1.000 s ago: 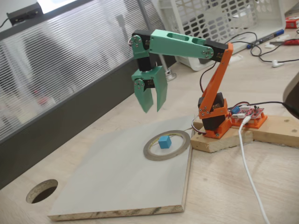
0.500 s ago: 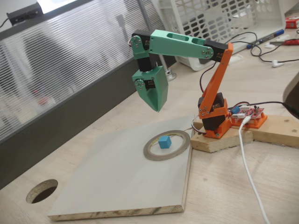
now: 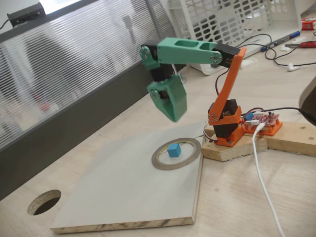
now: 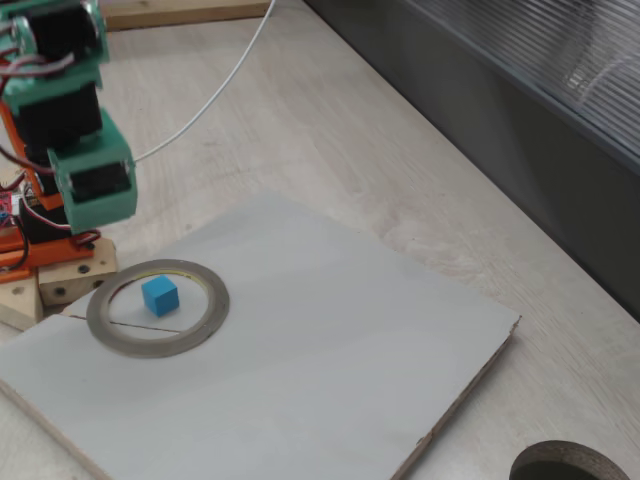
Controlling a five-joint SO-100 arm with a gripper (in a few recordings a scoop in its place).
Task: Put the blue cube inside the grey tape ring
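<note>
Over the preceding second the gripper [image 3: 174, 114] closed its fingers on nothing and swung slightly down and sideways above the grey tape ring [image 3: 176, 153]. The blue cube [image 3: 173, 150] lay inside the ring's opening on the grey board [image 3: 128, 192], so the placement was judged complete. No legible brand, label or writing was found.

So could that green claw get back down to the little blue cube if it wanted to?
Probably yes. The cube sits uncovered inside the tape ring, and the gripper hangs shut just above it with nothing between them. It would need to open first.
</note>
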